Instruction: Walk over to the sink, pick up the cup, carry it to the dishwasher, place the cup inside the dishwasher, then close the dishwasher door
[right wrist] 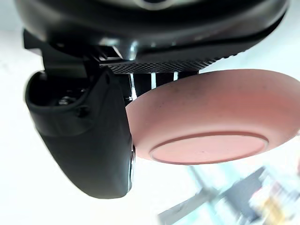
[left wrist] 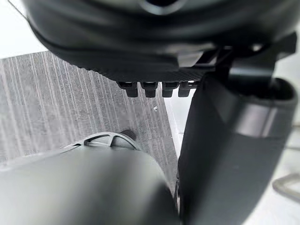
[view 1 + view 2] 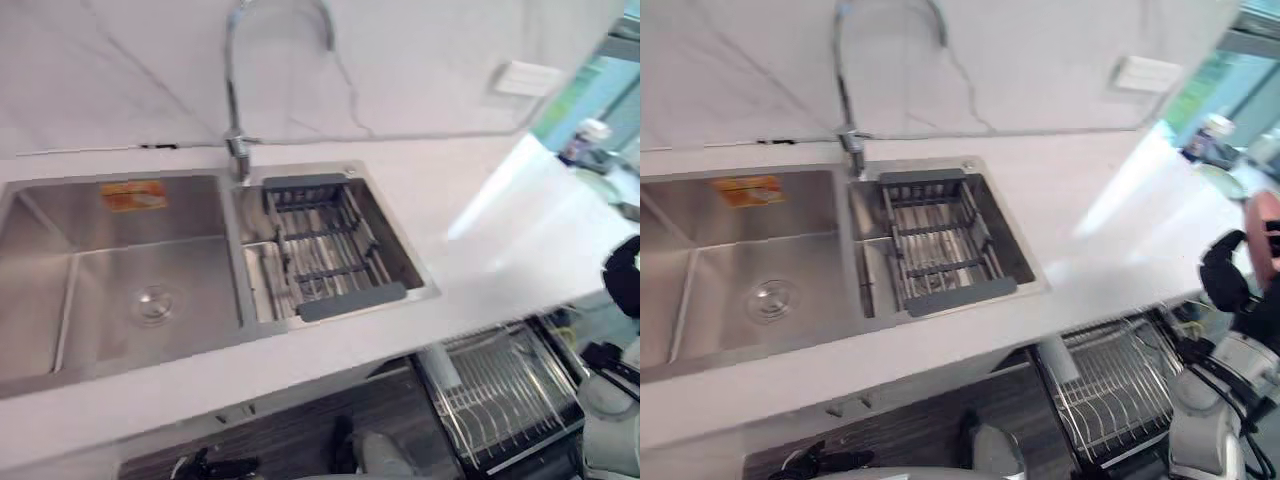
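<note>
Right hand (image 1: 89,140), which I hold raised, closed round the pink cup (image 1: 211,117); dishwasher rack (image 3: 1110,388) below the hand, sink (image 3: 710,290) well to its left.

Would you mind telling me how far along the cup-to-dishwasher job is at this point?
Done: the pink cup is out of the sink, gripped by the right robot hand. In hand: the carry to the open dishwasher, which shows at the head views' lower right. Left: set the cup inside and close it.
</note>
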